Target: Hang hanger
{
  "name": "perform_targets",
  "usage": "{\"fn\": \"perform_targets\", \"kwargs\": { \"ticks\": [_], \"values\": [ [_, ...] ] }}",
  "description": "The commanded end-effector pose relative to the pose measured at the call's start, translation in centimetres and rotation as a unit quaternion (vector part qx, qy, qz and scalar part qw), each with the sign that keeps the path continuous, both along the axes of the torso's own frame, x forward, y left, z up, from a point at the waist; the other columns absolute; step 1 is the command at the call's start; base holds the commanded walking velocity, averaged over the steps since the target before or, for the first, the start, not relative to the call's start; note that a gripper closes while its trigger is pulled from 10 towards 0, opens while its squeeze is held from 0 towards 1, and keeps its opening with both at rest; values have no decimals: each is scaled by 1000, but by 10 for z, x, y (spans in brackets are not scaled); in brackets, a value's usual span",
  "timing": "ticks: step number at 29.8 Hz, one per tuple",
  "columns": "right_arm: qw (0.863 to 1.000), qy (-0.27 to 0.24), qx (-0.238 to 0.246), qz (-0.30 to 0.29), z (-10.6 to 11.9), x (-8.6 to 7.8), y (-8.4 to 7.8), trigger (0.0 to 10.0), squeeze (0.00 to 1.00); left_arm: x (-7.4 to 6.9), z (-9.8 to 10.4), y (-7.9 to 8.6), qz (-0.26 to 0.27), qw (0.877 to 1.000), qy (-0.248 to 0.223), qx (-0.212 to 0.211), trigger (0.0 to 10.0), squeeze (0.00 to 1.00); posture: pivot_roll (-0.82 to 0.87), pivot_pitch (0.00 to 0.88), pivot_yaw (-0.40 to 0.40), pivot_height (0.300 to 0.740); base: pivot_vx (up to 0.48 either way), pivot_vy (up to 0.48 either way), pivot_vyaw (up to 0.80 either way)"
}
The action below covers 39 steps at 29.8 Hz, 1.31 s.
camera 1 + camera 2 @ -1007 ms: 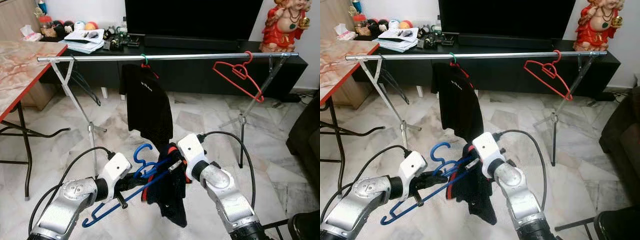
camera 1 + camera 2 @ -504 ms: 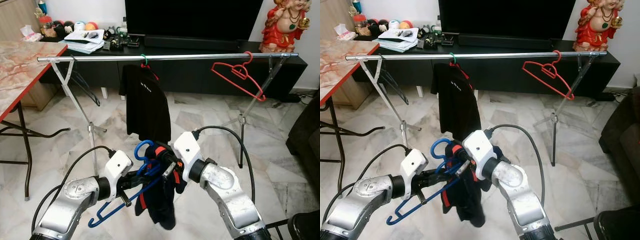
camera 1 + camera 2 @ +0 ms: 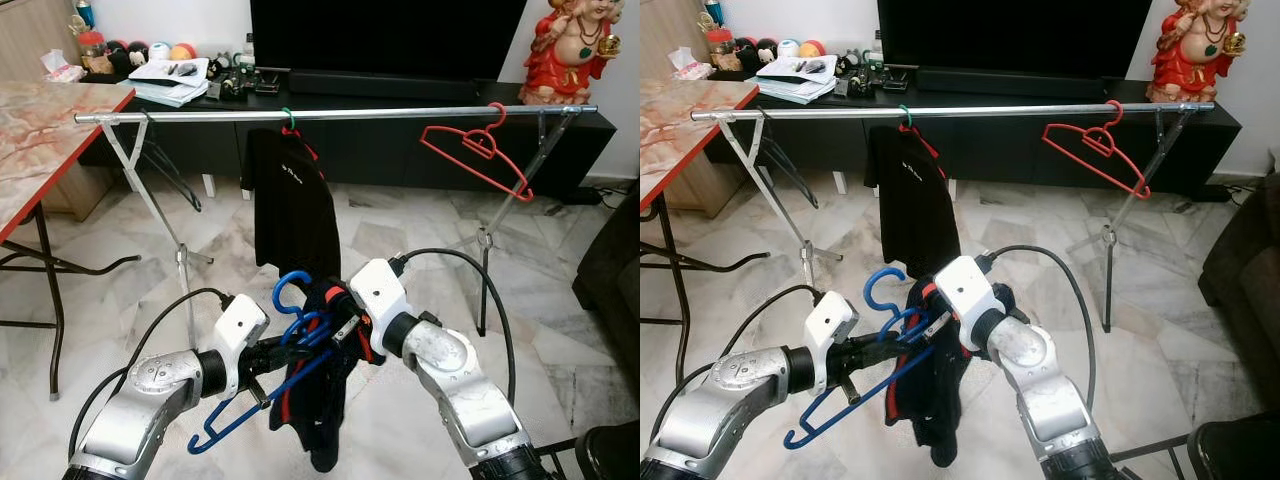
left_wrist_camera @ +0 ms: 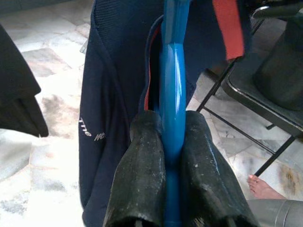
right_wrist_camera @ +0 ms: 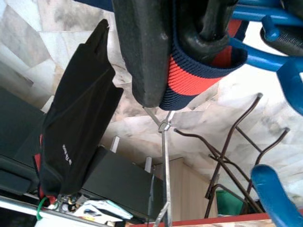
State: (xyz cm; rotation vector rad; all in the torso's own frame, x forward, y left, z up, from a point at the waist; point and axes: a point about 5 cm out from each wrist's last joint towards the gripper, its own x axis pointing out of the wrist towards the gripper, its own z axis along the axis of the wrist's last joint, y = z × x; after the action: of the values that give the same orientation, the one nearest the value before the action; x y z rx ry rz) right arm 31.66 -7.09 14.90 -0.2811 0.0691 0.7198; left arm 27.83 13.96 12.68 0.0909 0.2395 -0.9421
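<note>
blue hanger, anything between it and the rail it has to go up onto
Nothing visible blocks the way. The blue hanger, only partly inside the navy garment, is clamped by the left gripper, low in front of the rail. The black shirt and red hanger hang on the rail, with bare stretches of rail beside them.

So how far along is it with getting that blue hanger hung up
Done so far: the navy shirt is only partly on the blue hanger. In hand: left gripper clamps the hanger, right gripper pinches the shirt's collar. Left: getting the shirt fully on, then hooking the hanger on the rail, beside the black shirt.
</note>
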Motion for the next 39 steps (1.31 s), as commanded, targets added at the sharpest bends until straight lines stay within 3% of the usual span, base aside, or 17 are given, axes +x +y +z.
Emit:
{"fn": "perform_targets", "kwargs": {
  "ticks": [1,5,15,19,21,27,28,29,30,39],
  "values": [
    [1000,2,18,4,7,2,5,10000,0,-1,8,-1,-5,1000,-13,-9,10000,0,16,97,-31,740,0,0,0],
    [999,12,35,30,10,-2,11,10000,0,2,8,1,9,1000,-17,-9,10000,0,17,100,-34,740,0,0,0],
    [997,14,2,79,13,-10,13,10000,0,4,4,0,28,999,-19,-8,10000,0,10,102,-43,740,0,0,0],
    [997,20,-3,80,12,-11,14,10000,16,7,4,2,42,999,-26,-7,10000,0,10,101,-44,740,0,0,0],
    [997,22,-6,79,11,-11,13,10000,90,9,4,5,58,998,-34,-6,10000,0,10,101,-43,740,0,0,0],
    [997,26,-14,71,10,-10,9,10000,90,14,6,5,79,996,-41,-24,10000,0,4,102,-44,740,0,0,0],
    [997,27,-14,71,10,-10,8,10000,302,14,6,4,76,996,-40,-25,10000,0,5,103,-44,740,0,0,0],
    [997,27,-14,70,10,-10,8,10000,302,13,6,3,74,996,-39,-25,10000,0,5,103,-44,740,0,0,0],
    [997,28,-14,70,10,-10,8,10000,961,13,6,2,71,996,-38,-25,10000,0,4,102,-44,740,0,0,0],
    [997,28,-15,71,10,-11,9,10000,957,14,5,2,77,996,-42,-28,10000,0,5,103,-44,740,0,0,0]
  ]
}}
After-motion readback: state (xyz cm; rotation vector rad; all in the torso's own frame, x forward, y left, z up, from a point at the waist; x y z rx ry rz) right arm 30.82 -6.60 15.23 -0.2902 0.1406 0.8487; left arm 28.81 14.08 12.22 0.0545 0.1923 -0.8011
